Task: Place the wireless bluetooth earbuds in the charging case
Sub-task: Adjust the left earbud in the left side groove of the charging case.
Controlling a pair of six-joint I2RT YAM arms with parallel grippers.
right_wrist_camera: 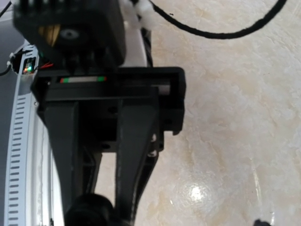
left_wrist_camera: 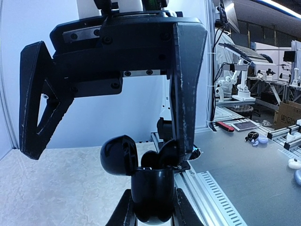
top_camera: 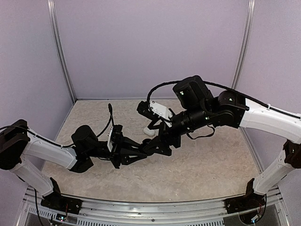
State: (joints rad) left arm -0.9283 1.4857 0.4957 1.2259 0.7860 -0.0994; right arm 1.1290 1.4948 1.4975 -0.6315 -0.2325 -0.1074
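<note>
My left gripper (left_wrist_camera: 153,214) is shut on a small glossy charging case (left_wrist_camera: 153,188), which looks black here, and holds it upright with its hinged lid (left_wrist_camera: 118,154) open to the left. Two dark earbuds (left_wrist_camera: 149,160) sit in its sockets. My right gripper (left_wrist_camera: 108,155) hangs over the case from above, jaws wide apart. One of its fingertips (left_wrist_camera: 184,150) rests on the right-hand earbud (left_wrist_camera: 168,153). In the top view both grippers (top_camera: 141,153) (top_camera: 154,145) meet above the table's middle. No white earbud shows.
A small white object (top_camera: 149,131) lies on the beige marbled table (top_camera: 202,169) just behind the grippers. Purple walls close the back and sides. The aluminium rail (top_camera: 155,214) with the arm bases runs along the near edge. A black cable (right_wrist_camera: 225,33) hangs above the table.
</note>
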